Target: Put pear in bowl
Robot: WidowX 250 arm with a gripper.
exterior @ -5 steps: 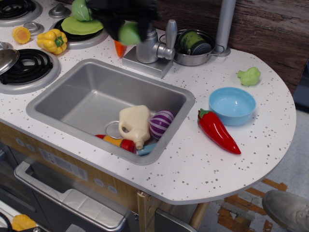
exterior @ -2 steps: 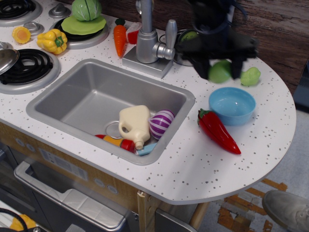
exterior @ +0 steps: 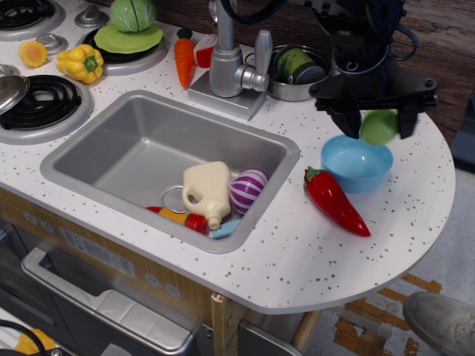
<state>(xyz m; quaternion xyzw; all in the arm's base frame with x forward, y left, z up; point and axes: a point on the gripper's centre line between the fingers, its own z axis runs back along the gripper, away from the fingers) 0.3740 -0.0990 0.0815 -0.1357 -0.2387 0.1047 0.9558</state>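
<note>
1. In the only view, your gripper [exterior: 378, 122] has its dark fingers opening around the pear [exterior: 379, 127], still in the air.
2. Just below it sits the bowl [exterior: 349, 167] on the white speckled counter [exterior: 297, 252]; a red pepper [exterior: 334, 200] lies lower left of it.
3. Far left is the sink [exterior: 133, 141]; behind is a dark wood wall [exterior: 438, 44].

The white speckled laminate tabletop [exterior: 297, 252] looks smooth and matt. The grey metal sink basin [exterior: 133, 148] has a brushed sheen, the light-blue plastic bowl [exterior: 356, 165] is smooth, and the red plastic chilli pepper [exterior: 334, 200] gleams glossy.
</note>
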